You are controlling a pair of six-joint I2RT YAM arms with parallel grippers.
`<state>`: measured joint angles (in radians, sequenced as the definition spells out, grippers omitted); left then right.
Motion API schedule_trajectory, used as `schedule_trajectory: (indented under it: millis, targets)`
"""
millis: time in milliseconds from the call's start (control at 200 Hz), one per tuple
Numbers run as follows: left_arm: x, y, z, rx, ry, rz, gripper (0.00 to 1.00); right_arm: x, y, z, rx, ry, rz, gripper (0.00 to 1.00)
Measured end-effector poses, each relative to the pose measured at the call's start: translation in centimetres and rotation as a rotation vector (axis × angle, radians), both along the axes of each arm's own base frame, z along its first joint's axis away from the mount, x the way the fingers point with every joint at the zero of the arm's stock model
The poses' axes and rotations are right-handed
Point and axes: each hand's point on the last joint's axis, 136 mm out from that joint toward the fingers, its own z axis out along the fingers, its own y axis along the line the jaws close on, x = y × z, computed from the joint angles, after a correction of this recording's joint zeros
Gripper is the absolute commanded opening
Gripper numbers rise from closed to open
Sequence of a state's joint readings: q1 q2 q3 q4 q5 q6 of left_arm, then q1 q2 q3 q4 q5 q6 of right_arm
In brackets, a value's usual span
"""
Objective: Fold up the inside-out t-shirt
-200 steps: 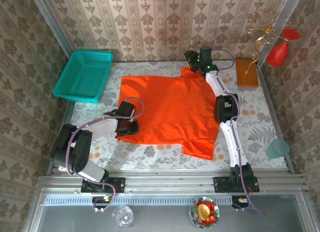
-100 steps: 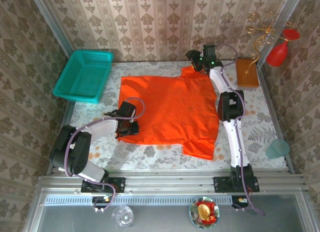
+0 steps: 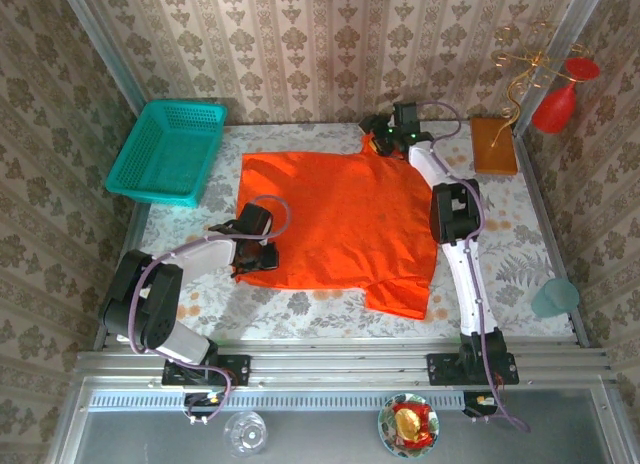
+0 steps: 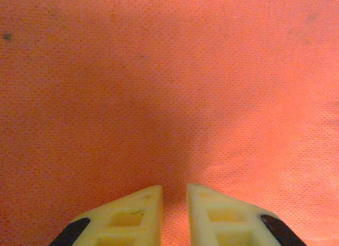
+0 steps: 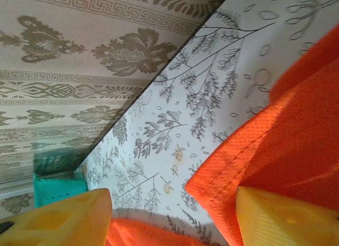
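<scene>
One plain orange-red t-shirt [image 3: 340,219], flat, softly wrinkled, both sleeves out

FREE: bare surface [image 3: 515,234] right of t-shirt [image 3: 340,219], strip along its near hem | BLOCKED: teal basket [image 3: 165,152] far left; brown block [image 3: 494,146], red vase [image 3: 556,106] far right; cup [image 3: 554,298] near right | right arm [image 3: 455,219] flanks t-shirt

I have the inside-out t-shirt [image 3: 340,219] spread in the middle of the counter [image 3: 520,234], the basket [image 3: 165,154] beyond its far left corner, the block [image 3: 494,146] far right; my left hand [image 3: 262,256] sits on its near left edge, my right hand [image 3: 378,134] at its far edge
</scene>
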<state>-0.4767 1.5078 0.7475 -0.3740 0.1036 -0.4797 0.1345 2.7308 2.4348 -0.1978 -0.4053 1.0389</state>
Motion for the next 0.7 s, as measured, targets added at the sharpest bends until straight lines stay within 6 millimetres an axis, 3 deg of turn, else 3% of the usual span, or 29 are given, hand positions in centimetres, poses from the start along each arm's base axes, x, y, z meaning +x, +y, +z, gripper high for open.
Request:
schedule_trajectory:
  millis: [175, 515, 700]
  targets:
    - [-0.1, 0.2, -0.2, 0.006, 0.003, 0.002, 0.19, 1.8, 0.1, -1.6, 0.032, -0.027, -0.025, 0.65]
    - [-0.6, 0.5, -0.1, 0.0, -0.014, 0.015, 0.19, 2.7, -2.2, -1.7, 0.01, -0.023, -0.106, 0.64]
    - [-0.3, 0.4, 2.1, -0.036, -0.081, 0.026, 0.21, 2.7, -3.5, -1.0, -0.01, -0.029, -0.093, 0.64]
